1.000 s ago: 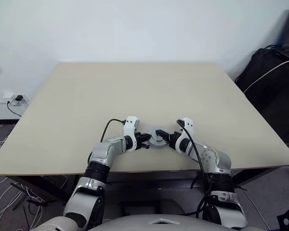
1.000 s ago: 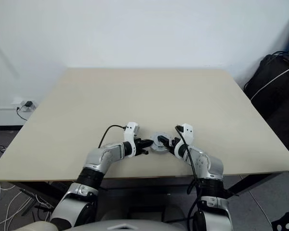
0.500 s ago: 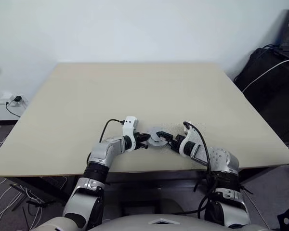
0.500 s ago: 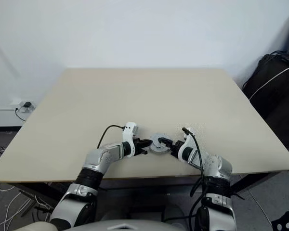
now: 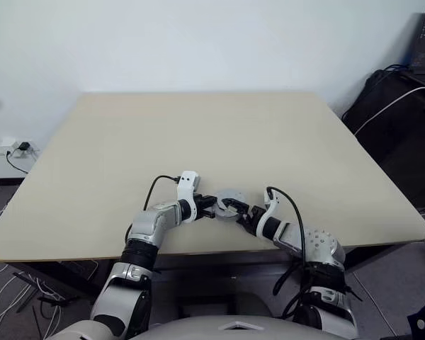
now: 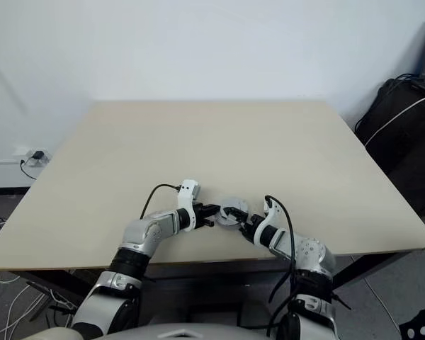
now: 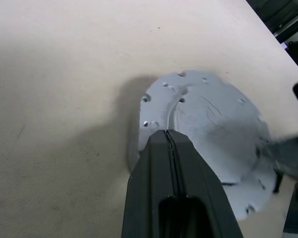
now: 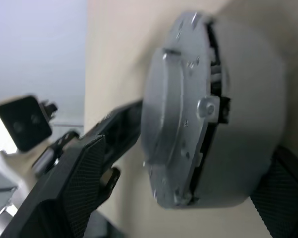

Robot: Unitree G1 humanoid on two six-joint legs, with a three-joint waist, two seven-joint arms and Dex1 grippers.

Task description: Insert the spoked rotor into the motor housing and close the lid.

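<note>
The lid sat on the housing, seemingly not fully seated; the right tool spread around it, the left tool pinched shut, empty.

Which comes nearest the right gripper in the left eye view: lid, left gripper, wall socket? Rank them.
1. lid, at the right gripper tips.
2. left gripper, across the lid, leftward.
3. wall socket, far left.
</note>
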